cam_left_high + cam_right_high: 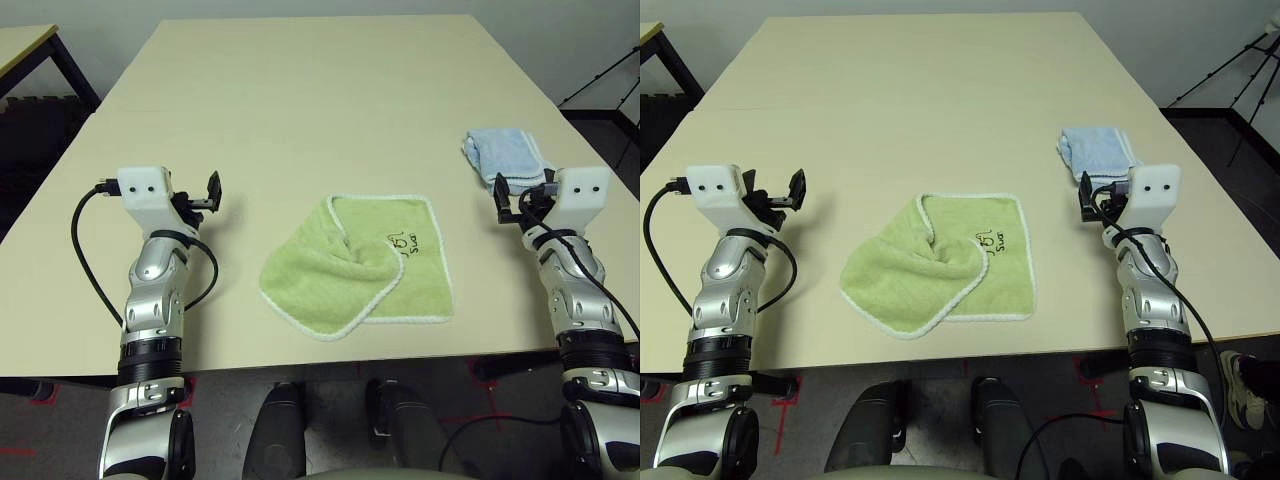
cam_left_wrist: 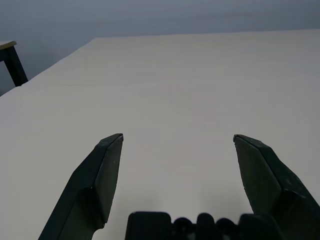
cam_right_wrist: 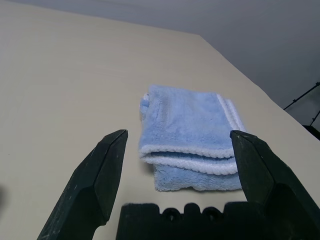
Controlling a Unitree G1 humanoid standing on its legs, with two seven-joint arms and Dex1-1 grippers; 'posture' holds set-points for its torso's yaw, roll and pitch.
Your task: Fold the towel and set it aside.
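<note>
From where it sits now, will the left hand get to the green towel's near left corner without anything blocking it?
Probably yes. The left hand is open, empty, and only bare table lies between it and the green towel.

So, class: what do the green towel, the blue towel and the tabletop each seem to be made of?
Green towel: terry cloth, looped nap, white stitched edging. Blue towel: plush, fluffy pile, probably microfibre or terry. Tabletop: smooth, matte beige, likely laminate; the look leaves it open.

Unreadable black scrawl on towel (image 1: 360,268)
</note>
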